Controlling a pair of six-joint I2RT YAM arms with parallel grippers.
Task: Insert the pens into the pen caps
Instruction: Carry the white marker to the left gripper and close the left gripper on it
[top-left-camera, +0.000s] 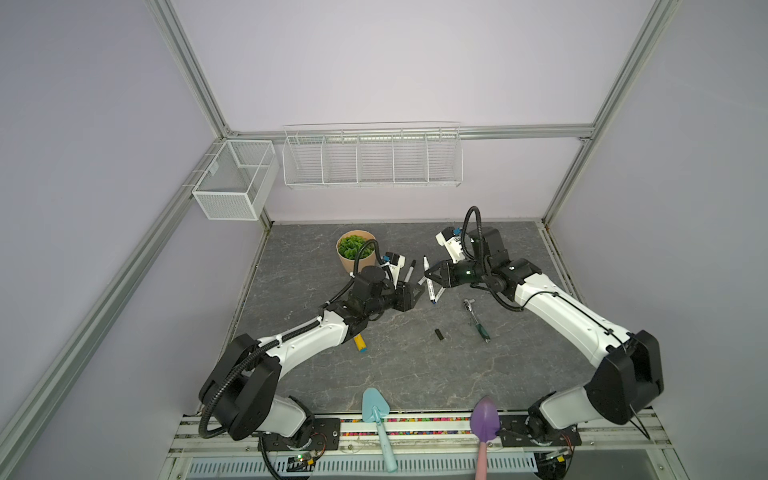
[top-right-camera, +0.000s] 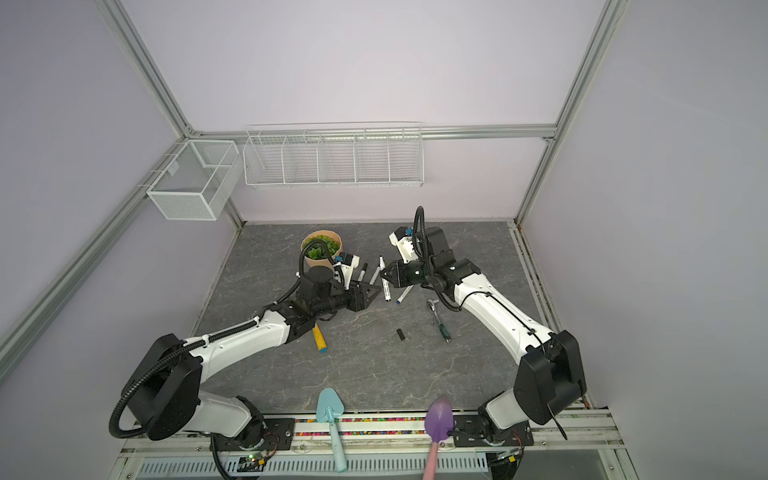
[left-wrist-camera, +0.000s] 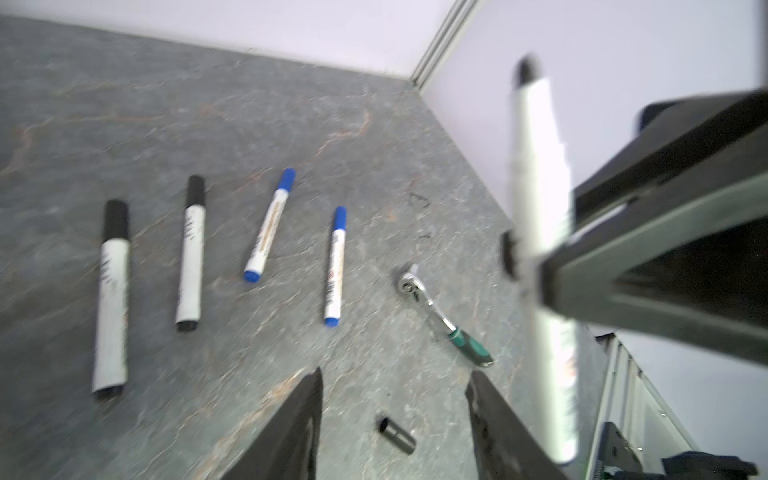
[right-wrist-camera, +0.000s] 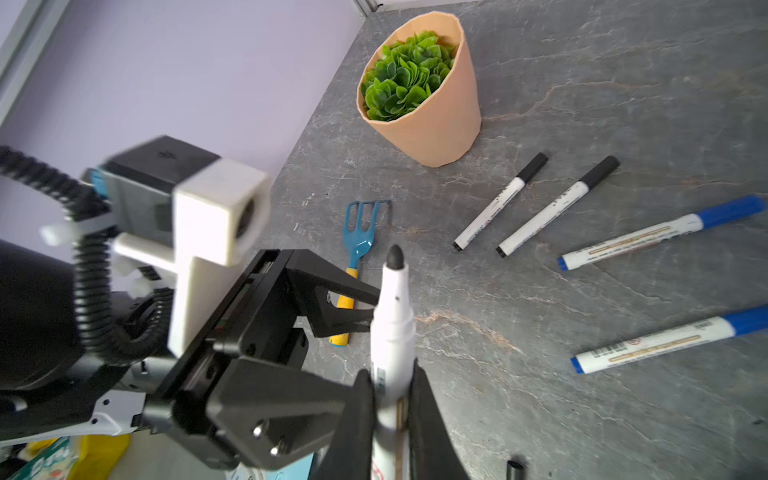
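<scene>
The right gripper (right-wrist-camera: 390, 376) clamps the barrel of an uncapped black marker pen (right-wrist-camera: 392, 316), held clear of the grey tabletop (top-left-camera: 374, 374) with its bare tip pointing away from the jaws. The left gripper (left-wrist-camera: 395, 378) stands with its fingers spread and nothing between them, its fingertips just beside the pen's neck. On the tabletop lie two black-capped pens (left-wrist-camera: 111, 297) (left-wrist-camera: 191, 253) and two blue-capped pens (left-wrist-camera: 270, 224) (left-wrist-camera: 334, 266), side by side but apart. A loose black cap (left-wrist-camera: 397, 435) lies by itself near a green-handled ratchet (left-wrist-camera: 446, 318).
</scene>
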